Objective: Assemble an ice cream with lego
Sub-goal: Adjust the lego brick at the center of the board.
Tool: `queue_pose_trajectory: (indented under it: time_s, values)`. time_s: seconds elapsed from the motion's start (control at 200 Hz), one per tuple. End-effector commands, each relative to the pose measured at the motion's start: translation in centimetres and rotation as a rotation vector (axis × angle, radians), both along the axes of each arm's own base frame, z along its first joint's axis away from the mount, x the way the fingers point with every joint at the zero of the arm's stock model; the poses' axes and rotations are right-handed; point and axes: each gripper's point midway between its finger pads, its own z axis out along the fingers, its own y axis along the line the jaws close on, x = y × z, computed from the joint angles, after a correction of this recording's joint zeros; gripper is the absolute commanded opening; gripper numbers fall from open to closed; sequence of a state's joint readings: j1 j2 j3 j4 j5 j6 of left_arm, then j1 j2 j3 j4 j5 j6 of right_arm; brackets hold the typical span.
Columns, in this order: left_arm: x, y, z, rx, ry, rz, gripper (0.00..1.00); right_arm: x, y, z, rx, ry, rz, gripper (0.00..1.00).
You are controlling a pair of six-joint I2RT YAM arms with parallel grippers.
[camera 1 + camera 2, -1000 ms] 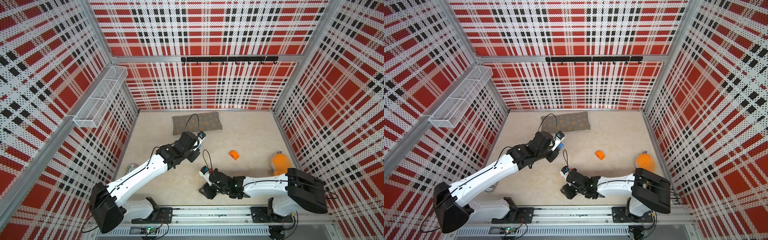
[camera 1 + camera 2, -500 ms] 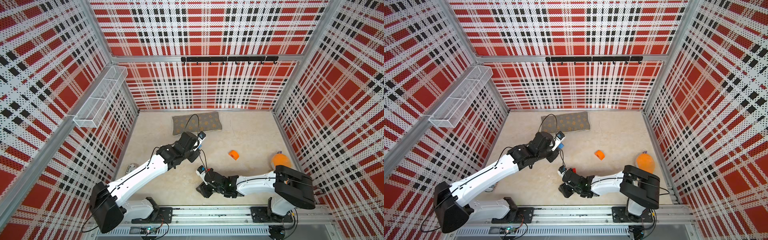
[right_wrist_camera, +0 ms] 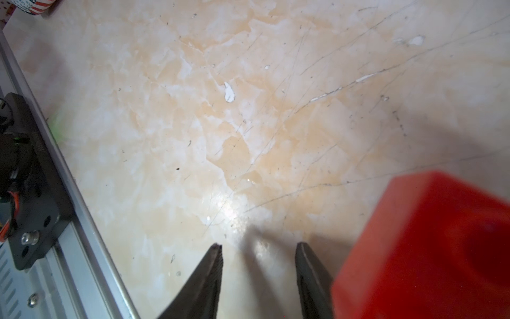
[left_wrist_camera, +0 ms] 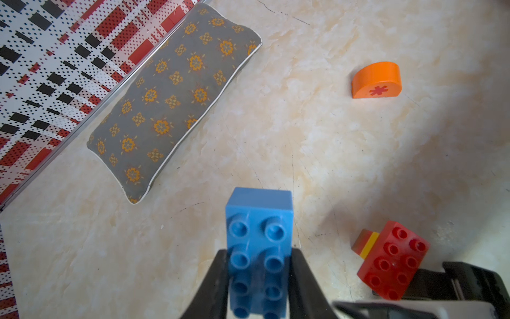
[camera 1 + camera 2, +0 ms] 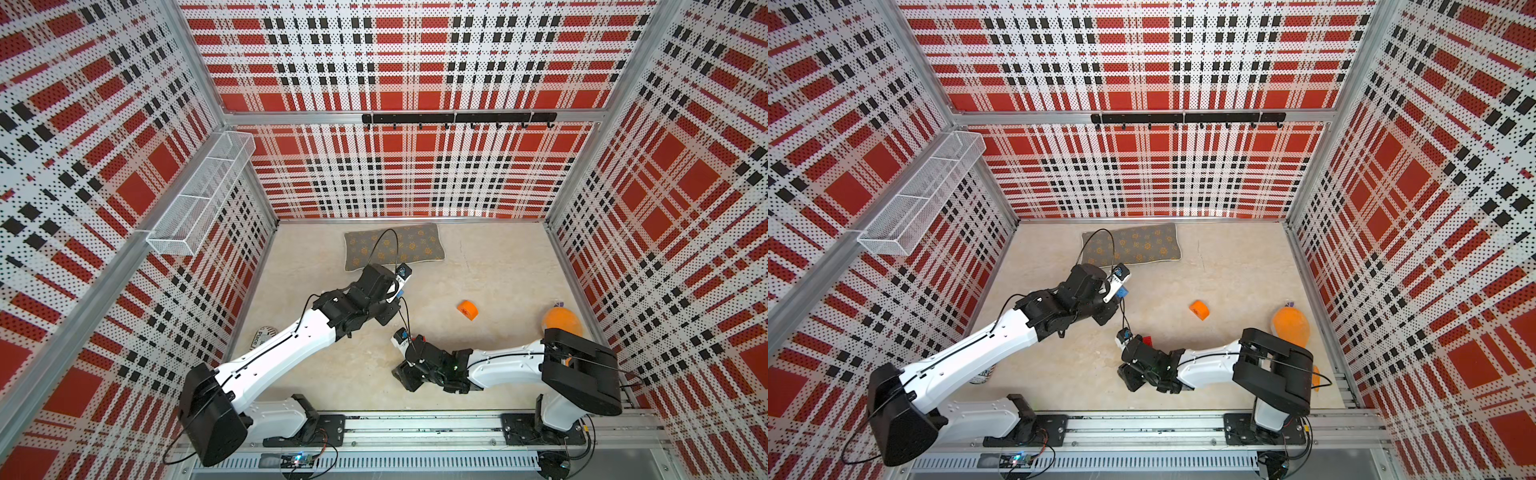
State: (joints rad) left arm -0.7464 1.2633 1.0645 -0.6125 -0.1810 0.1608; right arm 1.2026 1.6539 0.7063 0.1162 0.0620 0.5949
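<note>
A cushion (image 5: 392, 247) at the rear, dome brick (image 5: 468, 310) before it rightward, brick stack (image 4: 392, 262) nearest.

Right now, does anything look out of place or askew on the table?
Yes: the red brick with its stem lies tipped beside the right gripper, outside its open jaws rather than between them.

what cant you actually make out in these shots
Red brick: right wrist view, blurred and cut by the frame edge; studs unreadable.
Stem bricks: left wrist view, mostly behind the red brick.
Blue brick: left wrist view, lower end cut off by the frame edge; left gripper covers its sides.
Round orange object: both top views, partly behind the right arm.
</note>
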Motion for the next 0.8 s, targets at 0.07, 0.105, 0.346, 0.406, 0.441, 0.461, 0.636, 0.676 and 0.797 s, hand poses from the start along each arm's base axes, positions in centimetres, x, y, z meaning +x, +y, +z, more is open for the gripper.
queue_pose_trajectory:
  time_s: [0.07, 0.105, 0.346, 0.406, 0.441, 0.461, 0.636, 0.676, 0.797]
  values:
    - [0.0, -0.2, 0.1, -0.026, -0.006, -0.007, 0.07, 1.2, -0.7, -0.4, -0.027, -0.017, -0.052, 0.48]
    - [0.0, -0.2, 0.2, -0.026, -0.007, -0.009, 0.07, 1.3, -0.8, -0.4, -0.028, -0.017, -0.058, 0.48]
    - [-0.3, -0.5, 0.0, -0.027, -0.003, -0.018, 0.07, 2.0, -1.5, -0.6, -0.041, -0.025, -0.087, 0.48]
    - [-0.3, -0.5, 0.0, -0.025, -0.003, -0.019, 0.07, 2.2, -1.7, -0.6, -0.044, -0.028, -0.093, 0.48]
    - [-0.3, -0.5, 0.0, -0.025, -0.003, -0.018, 0.07, 2.3, -1.8, -0.6, -0.043, -0.029, -0.096, 0.48]
    - [-0.3, -0.5, 0.0, -0.025, -0.003, -0.02, 0.07, 2.3, -1.8, -0.7, -0.045, -0.027, -0.098, 0.48]
    - [-0.4, -0.6, 0.0, -0.024, -0.003, -0.022, 0.07, 2.5, -2.1, -0.9, -0.048, -0.026, -0.109, 0.48]
    - [-0.5, -0.6, -0.1, -0.024, -0.001, -0.024, 0.07, 2.5, -2.2, -0.9, -0.048, -0.026, -0.11, 0.48]
    - [-0.5, -0.6, -0.1, -0.024, -0.002, -0.025, 0.07, 2.6, -2.3, -0.9, -0.048, -0.024, -0.116, 0.48]
